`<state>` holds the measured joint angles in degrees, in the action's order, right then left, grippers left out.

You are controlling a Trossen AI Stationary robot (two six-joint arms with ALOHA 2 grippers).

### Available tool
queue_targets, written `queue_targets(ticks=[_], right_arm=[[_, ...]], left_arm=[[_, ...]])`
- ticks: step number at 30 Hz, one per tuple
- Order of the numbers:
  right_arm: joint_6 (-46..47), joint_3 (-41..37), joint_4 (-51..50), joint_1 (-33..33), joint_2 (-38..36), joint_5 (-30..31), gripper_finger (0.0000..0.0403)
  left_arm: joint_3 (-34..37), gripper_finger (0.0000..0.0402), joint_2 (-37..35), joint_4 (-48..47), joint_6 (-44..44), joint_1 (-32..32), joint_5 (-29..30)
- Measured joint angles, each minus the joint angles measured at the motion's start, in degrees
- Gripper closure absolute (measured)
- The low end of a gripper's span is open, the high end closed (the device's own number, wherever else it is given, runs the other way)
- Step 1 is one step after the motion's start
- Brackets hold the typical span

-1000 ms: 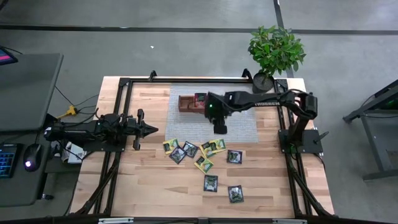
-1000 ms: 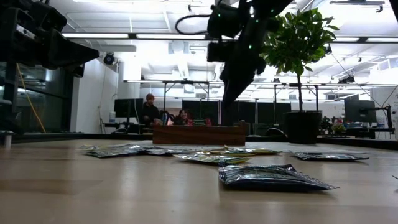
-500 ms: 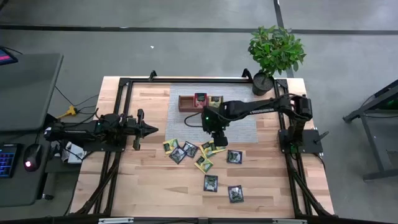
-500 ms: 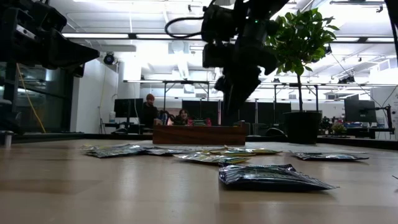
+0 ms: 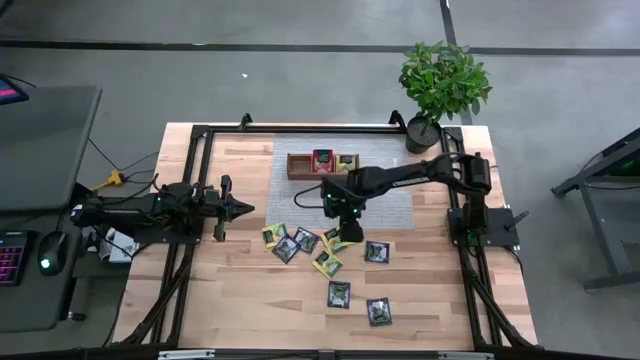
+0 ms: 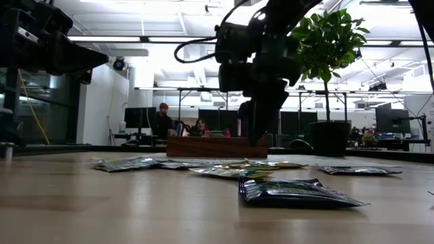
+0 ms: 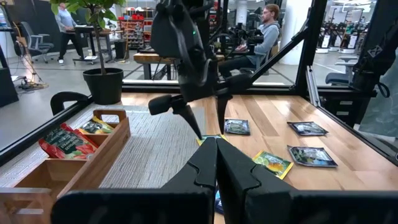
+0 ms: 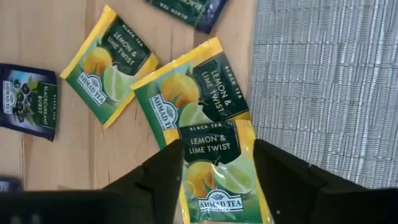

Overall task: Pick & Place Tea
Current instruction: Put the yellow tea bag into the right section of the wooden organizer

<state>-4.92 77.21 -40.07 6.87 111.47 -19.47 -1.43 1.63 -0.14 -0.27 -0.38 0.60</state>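
Flat glossy square tea packets (image 8: 214, 176)

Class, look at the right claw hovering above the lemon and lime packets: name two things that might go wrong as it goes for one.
1. The yellow lemon-lime packets overlap, so the open right claw may lift two.
2. The lower packet lies flat by the grey mat's edge; fingers could slide over it or snag the mat.

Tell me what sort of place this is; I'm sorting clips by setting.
Probably a robotics lab in an open office: two arms on a framed wooden table, desks with monitors behind, people seated there.
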Motion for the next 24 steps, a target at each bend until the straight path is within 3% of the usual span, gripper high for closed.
queue_targets(ticks=[6, 13, 24], right_arm=[[0.2, 0.0, -1.5, 1.6, 0.4, -0.5, 0.0171], [-0.1, 0.4, -3.1, 2.2, 1.4, -2.0, 0.0169], [-4.3, 8.6, -7.9, 2.0, 8.2, -3.2, 0.0169]], left_arm=[[0.0, 0.0401, 0.0, 0.0, 0.0, 0.0, 0.0], [0.0, 0.0401, 0.0, 0.0, 0.0, 0.0, 0.0], [0.0, 0.0401, 0.0, 0.0, 0.0, 0.0, 0.0]])
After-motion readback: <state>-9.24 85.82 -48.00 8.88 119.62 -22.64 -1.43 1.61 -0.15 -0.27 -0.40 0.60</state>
